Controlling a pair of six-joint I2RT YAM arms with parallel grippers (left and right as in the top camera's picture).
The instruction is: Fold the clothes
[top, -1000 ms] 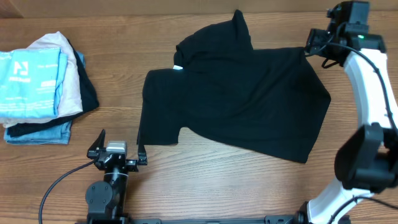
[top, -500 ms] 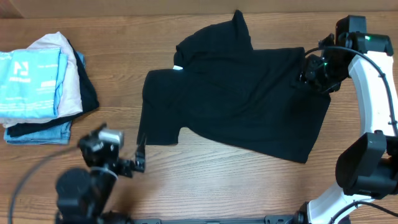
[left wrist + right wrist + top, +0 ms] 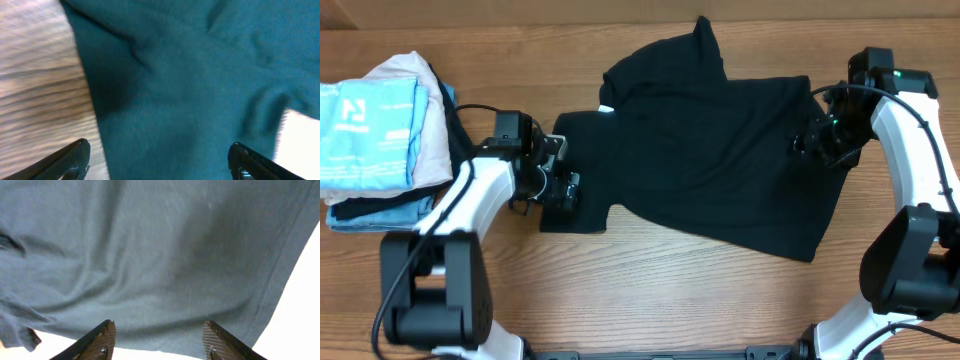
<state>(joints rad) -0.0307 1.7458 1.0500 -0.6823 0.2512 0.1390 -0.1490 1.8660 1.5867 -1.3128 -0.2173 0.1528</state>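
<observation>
Left arm, since a second ago: swung up from the near edge of the table [image 3: 650,300]; my left pincer [image 3: 560,185] now sits over the black T-shirt's [image 3: 700,160] left lower corner.
Right arm, since a second ago: came in from just outside the shirt's far right corner; my right pincer [image 3: 817,140] is now over the shirt's right edge.
Shirt, since then: same outline, no shift that I can see.
Left pincer: spread wide, one finger over bare wood and the other over cloth, nothing pinched.
Right pincer: fingers apart above the cloth, with no fabric caught between them.
Shirt, place: lies flat, slightly rumpled, mid-table between my two pincers.
Shirt, long axis: runs left to right, dipping toward the near edge on the right.
Shirt, heading: white tag [image 3: 607,108] end faces left; the broad straight end faces right; one flap sticks out toward the far edge.
Folded pile [image 3: 380,140]: far left, well apart from the shirt.
</observation>
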